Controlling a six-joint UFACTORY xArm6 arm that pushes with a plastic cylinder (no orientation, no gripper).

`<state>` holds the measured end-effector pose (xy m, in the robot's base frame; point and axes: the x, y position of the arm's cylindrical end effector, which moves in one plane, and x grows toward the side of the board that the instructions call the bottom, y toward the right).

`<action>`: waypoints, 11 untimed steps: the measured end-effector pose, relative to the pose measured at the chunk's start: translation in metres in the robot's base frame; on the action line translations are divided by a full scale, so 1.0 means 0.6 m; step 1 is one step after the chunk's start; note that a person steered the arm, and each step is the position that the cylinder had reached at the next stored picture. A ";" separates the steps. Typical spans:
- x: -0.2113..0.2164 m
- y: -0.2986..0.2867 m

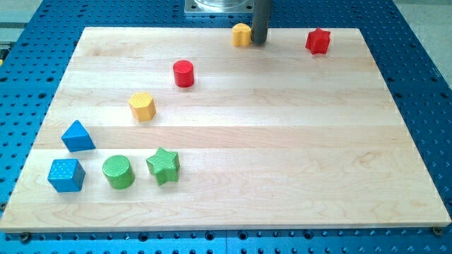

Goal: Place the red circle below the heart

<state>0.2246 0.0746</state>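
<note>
Camera view has the red circle upper-left of centre, while the yellow heart sits at the top edge, up and to the right. My tip is just a bare rod, nothing to open or close, touching the heart's right side, so wrong side of the circle, I reckon.

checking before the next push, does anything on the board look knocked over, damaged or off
Nothing stands out. All eight blocks sit flat on the wooden board. My tip is at the view's top, touching the right side of a yellow block.
</note>
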 end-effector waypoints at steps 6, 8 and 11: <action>0.231 -0.394; 0.178 -0.274; 0.100 -0.088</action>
